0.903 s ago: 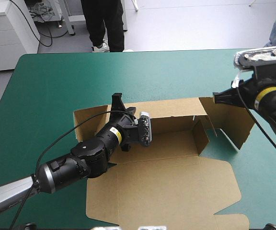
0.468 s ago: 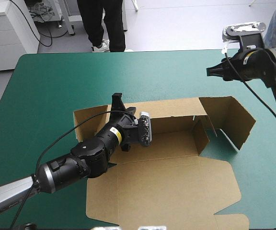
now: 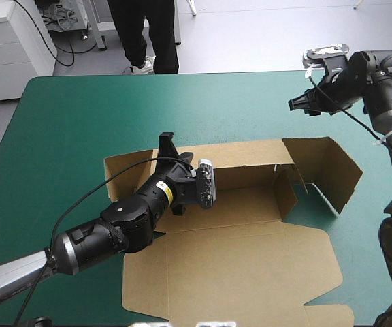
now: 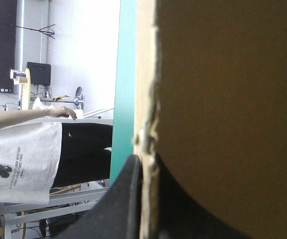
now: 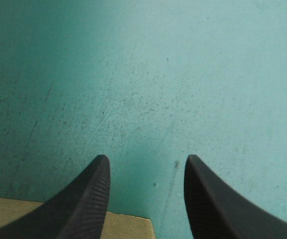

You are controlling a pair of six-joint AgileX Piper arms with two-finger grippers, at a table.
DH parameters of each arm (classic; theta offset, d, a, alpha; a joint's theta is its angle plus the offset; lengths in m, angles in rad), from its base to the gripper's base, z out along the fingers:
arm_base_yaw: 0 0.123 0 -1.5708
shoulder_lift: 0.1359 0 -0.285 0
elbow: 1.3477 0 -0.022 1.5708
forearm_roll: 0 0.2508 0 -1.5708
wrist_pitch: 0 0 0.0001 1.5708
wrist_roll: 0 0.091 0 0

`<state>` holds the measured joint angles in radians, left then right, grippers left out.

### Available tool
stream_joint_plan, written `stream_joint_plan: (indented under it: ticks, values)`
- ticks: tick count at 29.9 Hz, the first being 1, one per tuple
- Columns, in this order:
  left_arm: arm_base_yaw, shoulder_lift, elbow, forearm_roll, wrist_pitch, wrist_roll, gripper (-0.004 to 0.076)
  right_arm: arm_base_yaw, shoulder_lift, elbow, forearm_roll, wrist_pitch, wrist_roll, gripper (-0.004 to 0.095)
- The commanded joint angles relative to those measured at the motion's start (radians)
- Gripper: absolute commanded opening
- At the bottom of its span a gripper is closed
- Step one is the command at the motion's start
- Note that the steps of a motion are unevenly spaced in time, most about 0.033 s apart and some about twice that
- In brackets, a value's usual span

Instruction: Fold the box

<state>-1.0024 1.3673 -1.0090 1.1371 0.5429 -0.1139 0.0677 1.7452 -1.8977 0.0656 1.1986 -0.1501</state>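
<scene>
The box [image 3: 250, 266] lies on the table [image 3: 80, 116], toward the near edge. It is a cut sheet of brown board, half formed. Its long far wall stands up, a short inner flap stands near the wall's right end, and beyond that a wide end panel is raised and angled outward. The lid part lies flat toward the near edge. Only the left arm reaches over the tray floor.

That arm comes in low from the near left corner and crosses the box's left part with its wrist rolled. The left hand [image 3: 167, 144] is at the left end of the far wall. In the left wrist view the left hand [image 4: 146, 159] pinches the edge of the box [image 4: 233, 99], with 1 black finger on each side of the sheet. A strip of teal-green table [image 4: 126, 74] shows beside it.

The right arm is raised over the far right part of the table, and the right hand [image 3: 297, 103] points toward the table's left, apart from the box. In its wrist view the 2 fingers of the right hand [image 5: 146, 159] are spread over the bare table [image 5: 183, 74]. A corner of the box [image 5: 128, 226] shows by the finger bases.
</scene>
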Motion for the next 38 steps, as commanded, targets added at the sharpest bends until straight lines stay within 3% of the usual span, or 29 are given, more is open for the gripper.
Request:
stream_joint_plan:
  ticks: [1,3,12,16,31,38]
  values:
    - [-0.008,-0.029,-0.023,0.012,-0.024,-0.016,-0.0008,-0.010,-0.014,-0.035,0.036,0.008,-0.048,0.0437]
    - [-0.008,-0.029,-0.023,0.012,-0.024,-0.016,-0.0008,-0.010,0.002,-0.035,0.042,0.054,-0.047,0.0437]
    - [-0.008,-0.029,-0.023,0.012,-0.024,-0.020,-0.0008,-0.009,-0.017,0.000,0.080,0.054,-0.047,0.0406]
    - [-0.008,-0.029,-0.023,0.012,-0.024,-0.020,-0.0008,-0.009,-0.052,0.077,0.036,0.054,-0.047,0.0398]
    - [-0.008,-0.028,-0.023,0.012,-0.022,-0.020,-0.0008,-0.009,-0.260,0.367,0.041,0.054,-0.094,0.0396]
    - [-0.008,-0.025,-0.023,-0.044,-0.024,-0.016,-0.0008,-0.009,-0.366,0.489,0.165,0.054,-0.221,0.0394]
